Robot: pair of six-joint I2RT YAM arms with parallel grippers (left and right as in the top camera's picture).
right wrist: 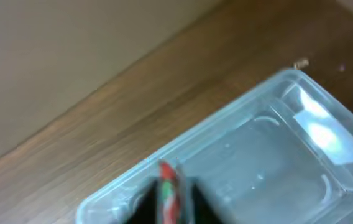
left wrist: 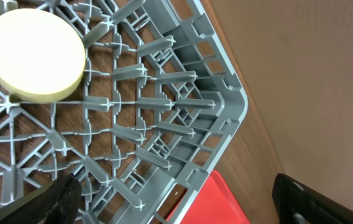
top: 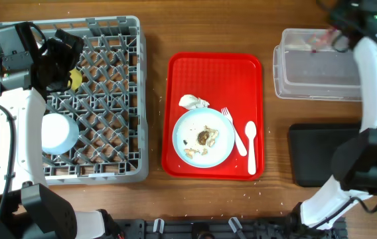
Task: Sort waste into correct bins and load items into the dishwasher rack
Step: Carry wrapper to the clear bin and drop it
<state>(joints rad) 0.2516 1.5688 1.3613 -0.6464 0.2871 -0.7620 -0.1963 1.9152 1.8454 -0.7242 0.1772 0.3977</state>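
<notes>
The grey dishwasher rack [top: 119, 99] is at the left. The yellow cup [top: 75, 80] stands upside down in it, also in the left wrist view [left wrist: 35, 55]. A pale blue bowl [top: 59, 131] sits in it too. My left gripper [top: 66, 56] hangs open and empty over the rack [left wrist: 183, 99]. My right gripper [top: 331, 34] is shut on the red snack wrapper [right wrist: 167, 190] above the clear tub [top: 321, 93], which also shows in the right wrist view [right wrist: 276, 155]. The blue plate [top: 187, 126] holds food scraps [top: 205, 138]. The tissue [top: 193, 102], fork [top: 233, 129] and spoon [top: 251, 143] lie beside it. The green bowl is not visible.
The plate, tissue, fork and spoon lie on a flat red serving tray [top: 208, 73] in the middle. The black tray [top: 321, 156] lies at the right, below the tub. A few crumbs lie on the wooden table near the tray's front edge.
</notes>
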